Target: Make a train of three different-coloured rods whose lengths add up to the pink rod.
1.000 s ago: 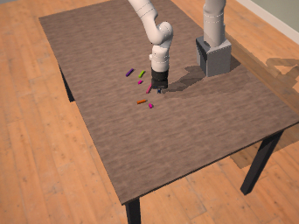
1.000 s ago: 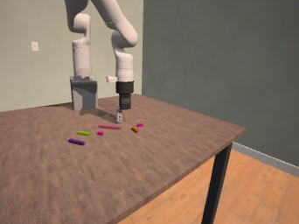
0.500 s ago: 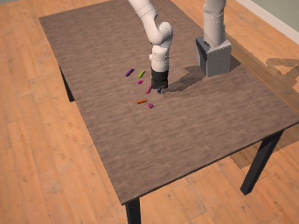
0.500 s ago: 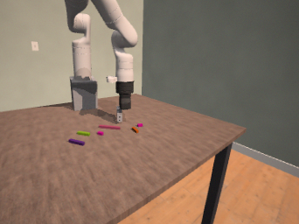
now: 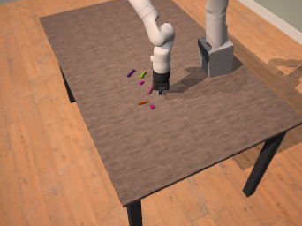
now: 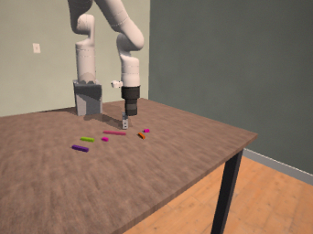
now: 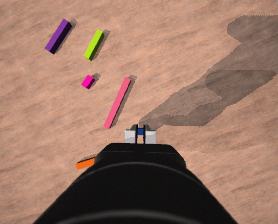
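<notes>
1. Carrying the blue rod [image 5: 160, 93] [image 7: 140, 131]: the gripper [image 5: 160, 91] [image 6: 124, 126] [image 7: 140, 130] is closed on it, beside the pink rod [image 5: 150, 89] [image 6: 114, 132] [image 7: 117, 103]. Height over the table [image 5: 110, 139] [image 6: 183, 166] [image 7: 215, 160] unclear.
2. Train should be blue + magenta + purple (1+2+6; orange + lime also makes 9, but that's two rods). None joined yet.
3. Purple rod [image 5: 131, 73] [image 6: 80, 148] [image 7: 58, 36] lies beyond the lime rod [image 5: 143, 74] [image 6: 87, 139] [image 7: 94, 45]. Near magenta rod [image 5: 141, 83] [image 6: 105, 139] [image 7: 88, 82] sits between lime and pink; spare magenta rod [image 5: 152, 107] [image 6: 146, 131] is by the orange rod [image 5: 142, 102] [image 6: 142, 135] [image 7: 85, 163].
4. Main risk: blue is tiny, so an off-centre grip or early release could twist or tip it.
5. Building near lime or pink risks fingers knocking them, or too little clearance.
6. Pushing ends together too hard could kick the line crooked.
</notes>
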You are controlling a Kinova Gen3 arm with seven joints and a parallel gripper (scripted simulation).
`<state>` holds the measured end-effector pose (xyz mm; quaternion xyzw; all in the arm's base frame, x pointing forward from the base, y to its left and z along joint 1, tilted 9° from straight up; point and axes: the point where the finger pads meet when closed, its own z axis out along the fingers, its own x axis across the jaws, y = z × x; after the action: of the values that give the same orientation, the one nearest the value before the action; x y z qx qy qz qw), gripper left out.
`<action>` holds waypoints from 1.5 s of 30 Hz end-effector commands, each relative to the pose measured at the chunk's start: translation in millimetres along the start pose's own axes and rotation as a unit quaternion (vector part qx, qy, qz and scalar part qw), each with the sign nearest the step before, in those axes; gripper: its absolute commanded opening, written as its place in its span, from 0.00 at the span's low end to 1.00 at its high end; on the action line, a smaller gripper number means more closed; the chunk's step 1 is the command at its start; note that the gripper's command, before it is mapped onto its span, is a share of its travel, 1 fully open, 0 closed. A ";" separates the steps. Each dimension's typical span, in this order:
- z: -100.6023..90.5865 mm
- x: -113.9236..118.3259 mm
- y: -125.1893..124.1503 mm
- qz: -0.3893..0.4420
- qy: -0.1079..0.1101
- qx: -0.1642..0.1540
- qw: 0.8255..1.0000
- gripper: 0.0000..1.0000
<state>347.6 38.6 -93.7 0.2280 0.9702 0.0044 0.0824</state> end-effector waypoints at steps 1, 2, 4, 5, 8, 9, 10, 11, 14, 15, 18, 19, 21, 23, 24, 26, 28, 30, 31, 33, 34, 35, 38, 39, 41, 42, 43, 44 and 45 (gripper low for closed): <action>2.8 1.5 0.1 0.000 0.002 0.000 1.000 0.24; 2.8 1.5 0.1 0.000 0.002 0.000 1.000 0.24; 3.7 1.5 0.1 0.000 0.002 0.000 1.000 0.24; 4.5 1.5 0.1 0.000 0.002 0.000 1.000 0.24; 6.3 1.5 0.1 0.000 0.002 0.000 1.000 0.24; 6.7 1.5 0.1 0.000 0.002 0.000 1.000 0.24; 6.9 1.5 0.1 0.000 0.002 0.000 1.000 0.24; 7.1 1.5 0.1 0.000 0.002 0.000 1.000 0.24; 7.1 1.5 0.1 0.000 0.002 0.000 1.000 0.24; 7.1 1.5 0.1 0.000 0.002 0.000 1.000 0.24; 7.1 1.5 0.1 0.000 0.002 0.000 1.000 0.24; 7.1 1.5 0.1 0.000 0.002 0.000 1.000 0.24; 7.1 1.5 0.1 0.000 0.002 0.000 1.000 0.24; 7.1 1.5 0.1 0.000 0.002 0.000 1.000 0.24; 7.1 1.5 0.1 0.000 0.002 0.000 1.000 0.24; 7.1 1.5 0.1 0.000 0.002 0.000 1.000 0.24; 7.1 1.5 0.1 0.000 0.002 0.000 1.000 0.24; 7.1 1.5 0.1 0.000 0.002 0.000 1.000 0.24; 7.1 1.5 0.1 0.000 0.002 0.000 1.000 0.24; 7.1 1.5 0.1 0.000 0.002 0.000 1.000 0.24; 7.1 1.5 0.1 0.000 0.002 0.000 1.000 0.24; 7.1 1.5 0.1 0.000 0.002 0.000 1.000 0.24; 7.1 1.5 0.1 0.000 0.002 0.000 1.000 0.24; 7.1 1.5 0.1 0.000 0.002 0.000 1.000 0.24; 7.1 1.5 0.1 0.000 0.002 0.000 1.000 0.24; 7.1 1.5 0.1 0.000 0.002 0.000 1.000 0.24; 7.1 1.5 0.1 0.000 0.002 0.000 1.000 0.24; 7.1 1.5 0.1 0.000 0.002 0.000 1.000 0.24; 7.1 1.5 0.1 0.000 0.002 0.000 1.000 0.24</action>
<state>347.0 39.1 -101.4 0.2281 0.9703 0.0044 0.0801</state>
